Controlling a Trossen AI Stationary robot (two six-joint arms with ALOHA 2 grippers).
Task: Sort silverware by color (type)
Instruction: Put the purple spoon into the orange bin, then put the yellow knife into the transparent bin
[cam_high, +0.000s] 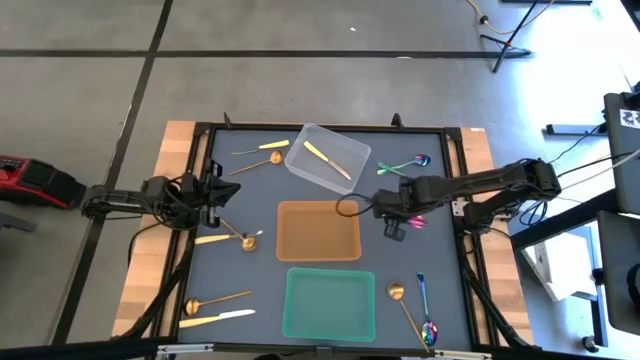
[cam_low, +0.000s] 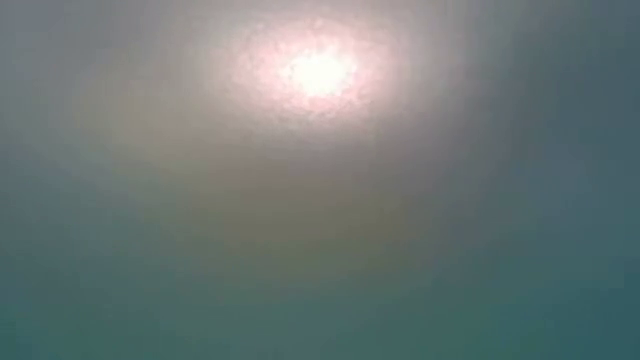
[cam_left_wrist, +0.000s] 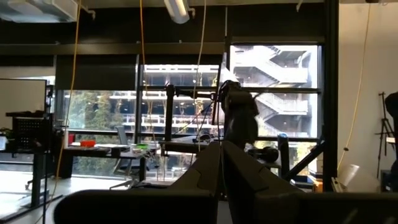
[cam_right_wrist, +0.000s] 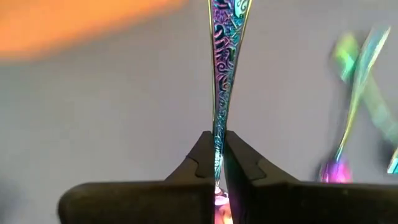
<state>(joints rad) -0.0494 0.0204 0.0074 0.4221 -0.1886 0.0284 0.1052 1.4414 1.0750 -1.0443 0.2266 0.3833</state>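
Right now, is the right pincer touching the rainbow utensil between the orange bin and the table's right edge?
Touching. The right wrist view shows the right pincer shut on the rainbow utensil's handle, no gap.

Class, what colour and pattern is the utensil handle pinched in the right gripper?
Iridescent purple-teal handle with engraved swirls; right wrist view.

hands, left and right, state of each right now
Left hand: closed, holding nothing visible.
Right hand: closed on a rainbow spoon.

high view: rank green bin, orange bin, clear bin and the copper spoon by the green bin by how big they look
1. green bin
2. orange bin, only slightly smaller, nearly alike
3. clear bin, tilted, so unsure
4. copper spoon, far the smallest
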